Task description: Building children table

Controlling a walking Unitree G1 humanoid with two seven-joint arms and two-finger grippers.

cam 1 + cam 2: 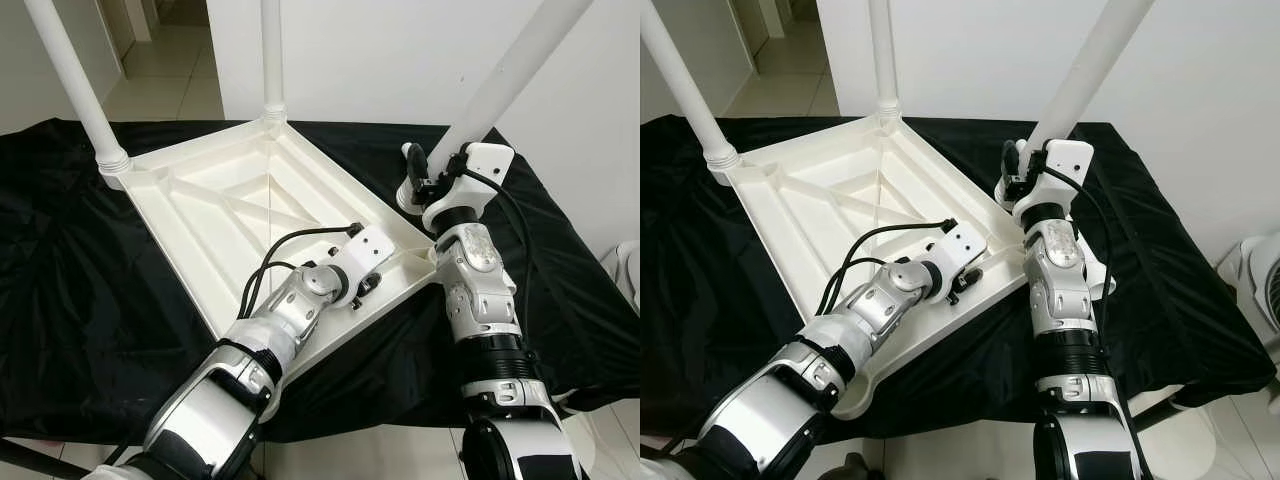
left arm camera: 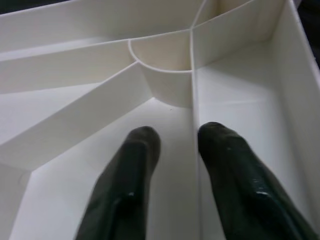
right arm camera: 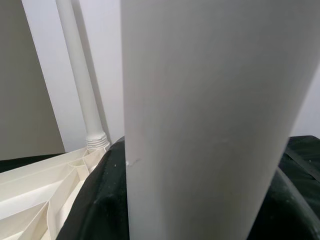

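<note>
A white plastic tabletop (image 1: 200, 205) lies upside down on a black cloth, its ribs facing up. Two white legs stand screwed into its far corners, one at the left (image 1: 75, 80) and one at the back (image 1: 272, 60). A third leg (image 1: 500, 80) leans tilted over the right rim, its lower end close to the tabletop's edge. My right gripper (image 1: 418, 178) is shut on that leg near its lower end; in the right wrist view the leg (image 3: 200, 125) is very close. My left gripper (image 2: 177, 132) rests inside the tabletop near the front right corner, open, straddling a rib.
The black cloth (image 1: 70, 300) covers the whole work surface and hangs over its front edge. A white wall stands behind, with a doorway and tiled floor at the back left. A round white appliance (image 1: 1260, 285) stands on the floor at the right.
</note>
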